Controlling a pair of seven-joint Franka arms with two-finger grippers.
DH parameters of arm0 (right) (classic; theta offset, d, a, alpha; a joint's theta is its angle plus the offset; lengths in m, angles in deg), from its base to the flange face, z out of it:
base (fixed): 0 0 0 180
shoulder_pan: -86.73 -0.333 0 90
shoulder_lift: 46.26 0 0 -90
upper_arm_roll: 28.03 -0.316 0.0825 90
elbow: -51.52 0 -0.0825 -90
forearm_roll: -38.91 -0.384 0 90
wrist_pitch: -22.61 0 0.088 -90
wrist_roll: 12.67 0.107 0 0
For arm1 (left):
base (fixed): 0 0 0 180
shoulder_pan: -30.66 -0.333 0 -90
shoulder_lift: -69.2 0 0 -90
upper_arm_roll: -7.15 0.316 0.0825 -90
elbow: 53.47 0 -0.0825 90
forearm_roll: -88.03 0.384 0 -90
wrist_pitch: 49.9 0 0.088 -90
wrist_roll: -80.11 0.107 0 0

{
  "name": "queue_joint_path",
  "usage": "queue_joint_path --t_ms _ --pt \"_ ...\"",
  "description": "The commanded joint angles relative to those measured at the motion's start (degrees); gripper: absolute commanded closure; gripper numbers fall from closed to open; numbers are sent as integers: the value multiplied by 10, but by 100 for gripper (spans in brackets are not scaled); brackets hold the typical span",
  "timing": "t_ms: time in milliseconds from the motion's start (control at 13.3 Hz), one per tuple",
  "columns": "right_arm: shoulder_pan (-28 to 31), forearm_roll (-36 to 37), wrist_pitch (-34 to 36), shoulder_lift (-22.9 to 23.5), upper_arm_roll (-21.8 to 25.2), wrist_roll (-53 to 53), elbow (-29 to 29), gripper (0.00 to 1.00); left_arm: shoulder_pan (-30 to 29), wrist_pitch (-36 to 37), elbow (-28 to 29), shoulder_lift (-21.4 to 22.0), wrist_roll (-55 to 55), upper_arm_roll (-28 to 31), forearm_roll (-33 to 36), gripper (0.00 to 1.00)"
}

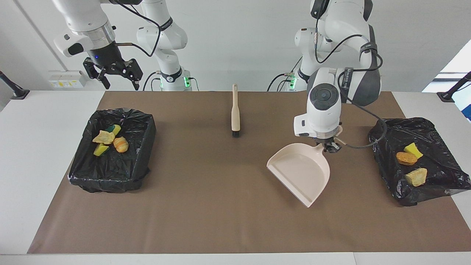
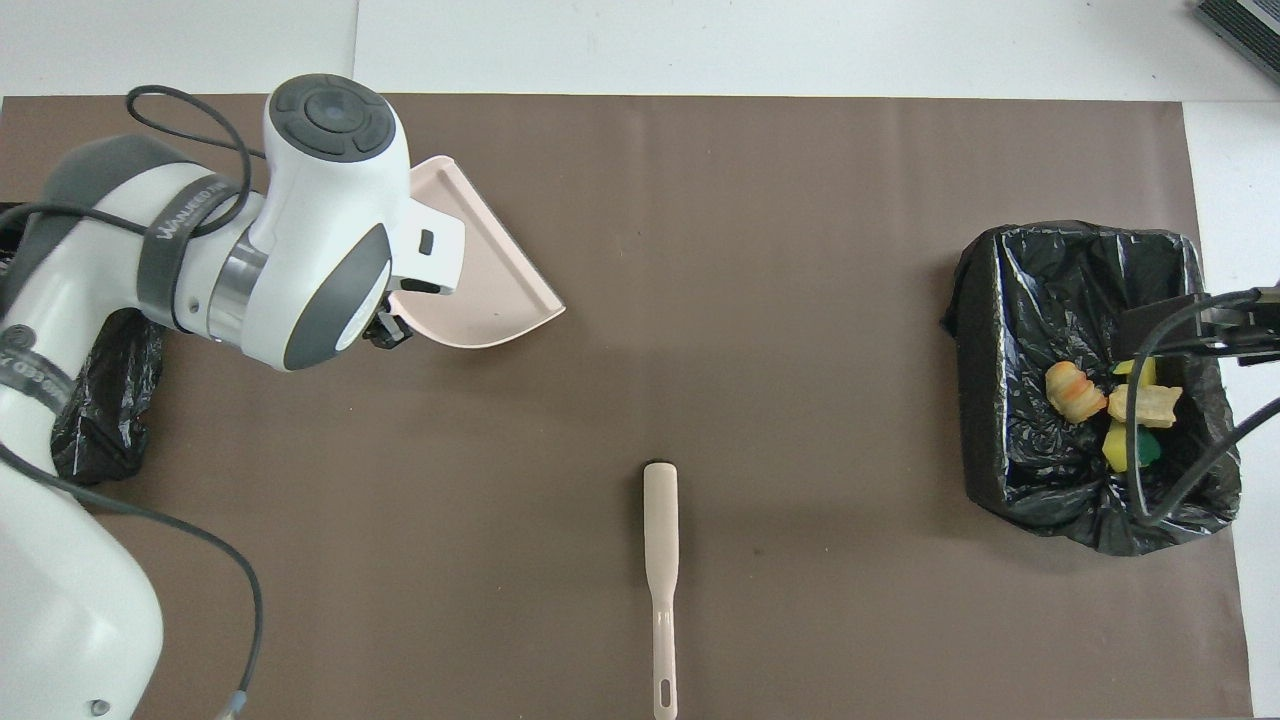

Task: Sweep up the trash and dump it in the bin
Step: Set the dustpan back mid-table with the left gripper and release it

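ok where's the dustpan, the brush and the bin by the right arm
pale pink plastic dustpan (image 1: 298, 173): facing view, on its flat pan floor
cream-handled brush (image 1: 235, 112): facing view, mid-handle
black bag-lined bin (image 1: 140, 147): facing view, on its side wall

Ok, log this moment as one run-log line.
left gripper: shut on dustpan over mat | right gripper: open, waiting | trash: in bins | brush: on mat

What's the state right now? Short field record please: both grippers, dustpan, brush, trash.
left gripper: shut on the dustpan's handle, over the mat
dustpan: empty, tilted, beside the left-end bin
right gripper: open, empty, raised near the right-end bin, waiting
brush: flat on the mat, mid-table, near the robots
trash: three scraps in the left-end bin, four in the other; none on the mat
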Motion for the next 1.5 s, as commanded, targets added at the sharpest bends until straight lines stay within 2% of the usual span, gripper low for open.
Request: queue_joint_path --t_ms 0,300,526,601,901,1352,1427 --pt "4 -13 -3 -7 0 -10 5 0 37 -25 -13 -12 -128 10 -82 100" --pt "4 -3 -3 -7 1 -9 5 0 102 -121 -30 -55 -322 10 -139 100" --pt "-17 -3 -1 -7 34 -9 7 0 144 -128 -154 -154 -460 11 -142 100" --pt "-36 -2 -1 -7 55 -9 8 0 145 -129 -172 -166 -477 9 -146 100" --pt "-120 -2 -1 -7 147 -9 8 0 145 -145 -165 -170 -502 9 -161 100" --pt "-123 -12 -1 -7 146 -10 8 0 146 -147 -138 -158 -559 9 -160 100" --pt "-123 -12 -1 -7 146 -10 7 0 146 -143 -138 -157 -559 9 -160 88"
